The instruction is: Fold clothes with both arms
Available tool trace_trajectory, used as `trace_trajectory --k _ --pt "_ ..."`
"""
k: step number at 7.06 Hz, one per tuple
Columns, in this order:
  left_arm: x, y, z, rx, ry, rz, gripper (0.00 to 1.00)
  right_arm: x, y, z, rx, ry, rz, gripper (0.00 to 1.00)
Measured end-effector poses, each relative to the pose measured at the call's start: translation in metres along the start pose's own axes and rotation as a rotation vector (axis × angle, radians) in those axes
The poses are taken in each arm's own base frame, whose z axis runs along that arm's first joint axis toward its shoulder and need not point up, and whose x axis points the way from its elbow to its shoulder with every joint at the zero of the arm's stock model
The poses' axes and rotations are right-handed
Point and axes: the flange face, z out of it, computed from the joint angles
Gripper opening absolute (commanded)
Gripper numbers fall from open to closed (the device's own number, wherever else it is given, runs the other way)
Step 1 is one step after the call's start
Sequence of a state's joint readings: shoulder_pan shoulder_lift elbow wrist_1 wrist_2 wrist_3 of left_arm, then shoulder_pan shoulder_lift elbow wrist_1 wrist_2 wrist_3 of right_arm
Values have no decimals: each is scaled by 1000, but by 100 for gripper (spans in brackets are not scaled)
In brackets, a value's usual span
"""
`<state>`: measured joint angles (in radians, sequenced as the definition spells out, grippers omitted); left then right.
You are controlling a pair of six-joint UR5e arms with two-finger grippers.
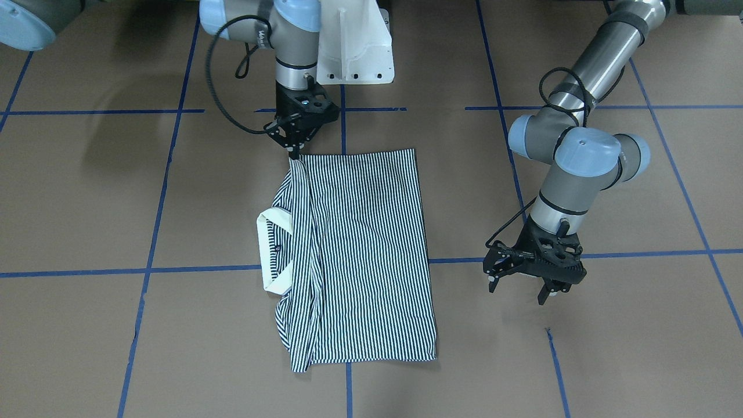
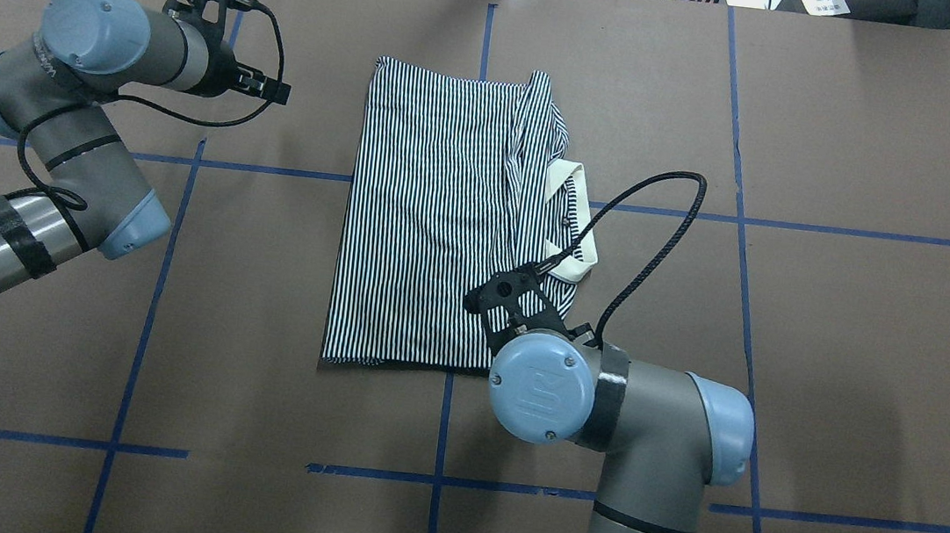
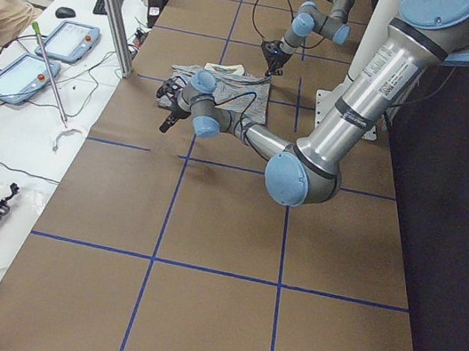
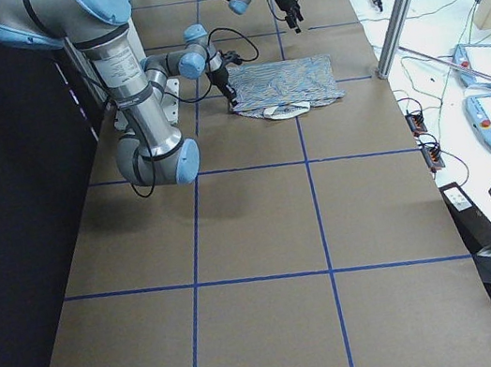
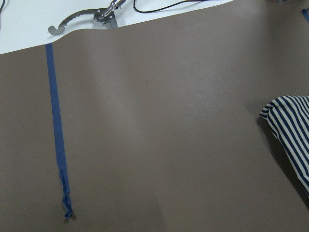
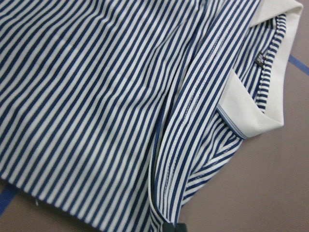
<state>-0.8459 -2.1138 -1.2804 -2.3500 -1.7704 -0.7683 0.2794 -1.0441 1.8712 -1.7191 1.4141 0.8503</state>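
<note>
Finds left gripper well apart from the polo shirt, jaws spread wide, gripping nothing. Finds shirt folded flat mid-table, cream collar toward the robot's right. Finds right gripper pinching the shirt's near collar-side corner, jaws pressed together.

Soft cloth shirt on matt paper-like table.

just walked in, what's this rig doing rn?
Two-arm shirt folding, partway through. The striped polo shirt lies on the table in a rough rectangle with no sleeves sticking out. Its cream collar points to the robot's right. The right gripper is down at the shirt's collar-end corner nearest the robot and looks closed on the fabric. The left gripper hangs open beyond the hem end, clear of the cloth.
</note>
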Motion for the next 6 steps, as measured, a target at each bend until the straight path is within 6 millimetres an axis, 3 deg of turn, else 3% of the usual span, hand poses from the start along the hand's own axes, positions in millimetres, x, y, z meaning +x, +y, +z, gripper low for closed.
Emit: trace_trajectory --k 1,2,3,4,6 --pt "3 2 1 -3 3 -12 100 17 17 2 2 16 3 0" --pt "6 3 1 -3 8 -17 100 24 33 6 7 37 19 71" --pt "9 4 0 -3 11 -18 100 21 51 12 1 48 63 100" --pt "9 4 0 -3 12 -18 100 14 62 15 -3 48 106 100" --pt "9 4 0 -4 12 -17 100 22 49 7 15 41 160 100"
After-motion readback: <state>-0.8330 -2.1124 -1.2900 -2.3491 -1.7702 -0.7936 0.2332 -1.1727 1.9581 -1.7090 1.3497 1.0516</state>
